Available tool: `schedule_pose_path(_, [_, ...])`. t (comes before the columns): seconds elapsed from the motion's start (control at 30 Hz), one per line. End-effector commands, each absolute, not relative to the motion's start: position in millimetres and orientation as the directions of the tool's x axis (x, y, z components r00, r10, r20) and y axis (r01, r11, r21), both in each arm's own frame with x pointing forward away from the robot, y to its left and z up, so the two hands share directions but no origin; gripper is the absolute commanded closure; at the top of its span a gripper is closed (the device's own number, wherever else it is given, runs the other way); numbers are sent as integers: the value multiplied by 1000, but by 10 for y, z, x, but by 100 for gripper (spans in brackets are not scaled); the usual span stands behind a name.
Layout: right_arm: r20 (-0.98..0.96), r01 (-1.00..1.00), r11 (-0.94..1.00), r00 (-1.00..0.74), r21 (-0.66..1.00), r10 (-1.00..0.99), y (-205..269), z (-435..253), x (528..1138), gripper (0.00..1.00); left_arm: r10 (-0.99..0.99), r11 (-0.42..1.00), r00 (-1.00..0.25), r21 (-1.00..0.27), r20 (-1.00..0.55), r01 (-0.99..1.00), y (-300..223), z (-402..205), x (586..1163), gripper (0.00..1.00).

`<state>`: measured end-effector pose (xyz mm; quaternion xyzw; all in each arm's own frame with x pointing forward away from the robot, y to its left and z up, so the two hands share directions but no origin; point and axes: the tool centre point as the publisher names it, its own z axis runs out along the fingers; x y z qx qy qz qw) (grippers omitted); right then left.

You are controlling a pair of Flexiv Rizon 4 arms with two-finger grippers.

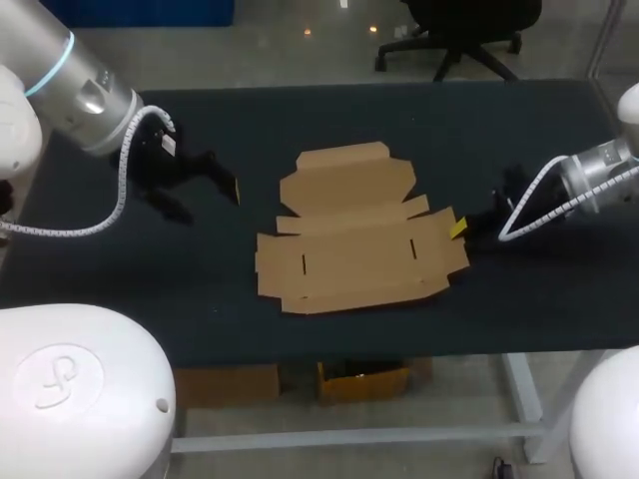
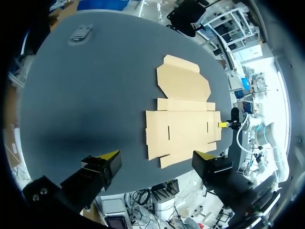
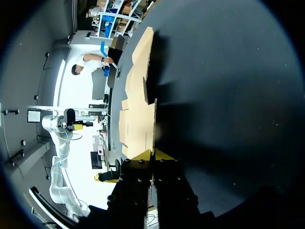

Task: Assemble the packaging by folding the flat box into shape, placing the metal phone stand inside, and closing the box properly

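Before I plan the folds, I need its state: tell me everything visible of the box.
The box is a brown cardboard blank, unfolded, lying flat on the black table. Its wide middle panel has two short slits; a lid panel with cut corners extends away from the robot, and narrow flaps line the sides. The right gripper pinches its right edge; the left gripper is apart from it.

The silver left arm [image 1: 70, 75] comes in well to the left of the flat brown cardboard box blank [image 1: 354, 244]. Its left gripper [image 1: 207, 198] hangs clear of the blank, fingers spread wide. The right arm [image 1: 599, 170] ends at the blank's right edge, where the right gripper [image 1: 459, 228] has both yellow-tipped fingers [image 3: 143, 155] pinched on the edge flap.
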<state>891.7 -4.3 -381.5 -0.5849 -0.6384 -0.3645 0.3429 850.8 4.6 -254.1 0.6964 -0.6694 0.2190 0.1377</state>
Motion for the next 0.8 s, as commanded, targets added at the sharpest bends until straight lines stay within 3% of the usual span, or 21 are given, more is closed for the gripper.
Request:
schedule_pose_path(0.03, [862,996,45,-84,70,500,-23,-3805,8862,100,-874,-66,6,-106,486,-992,39,-2527,8481,0])
schedule_pose_path(0.8, [880,998,23,-63,59,471,24,-3881,8666,100,-876,-50,-8,-108,483,-993,47,-2529,8438,0])
